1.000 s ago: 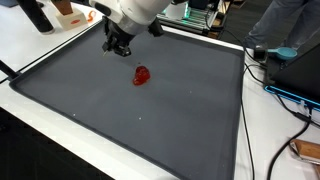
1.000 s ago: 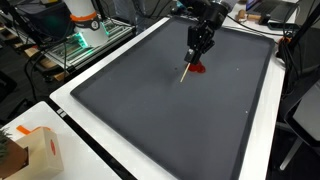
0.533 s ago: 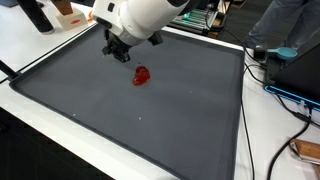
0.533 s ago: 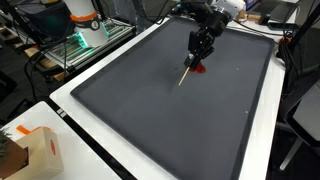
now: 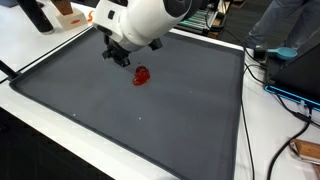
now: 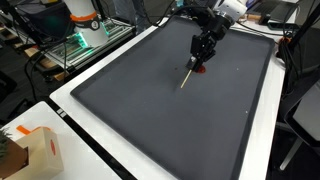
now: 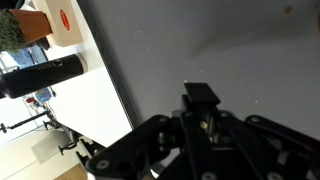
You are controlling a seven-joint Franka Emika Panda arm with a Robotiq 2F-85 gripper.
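We see the fingers (image 6: 203, 56) closed on a thin stick (image 6: 187, 77) that slants down to the dark mat (image 6: 130, 105), just beside a red object (image 6: 200, 69).

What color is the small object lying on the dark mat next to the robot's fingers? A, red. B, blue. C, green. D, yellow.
A: the small object on the dark mat, just by the fingers shut on a thin stick, shows red in both exterior views.
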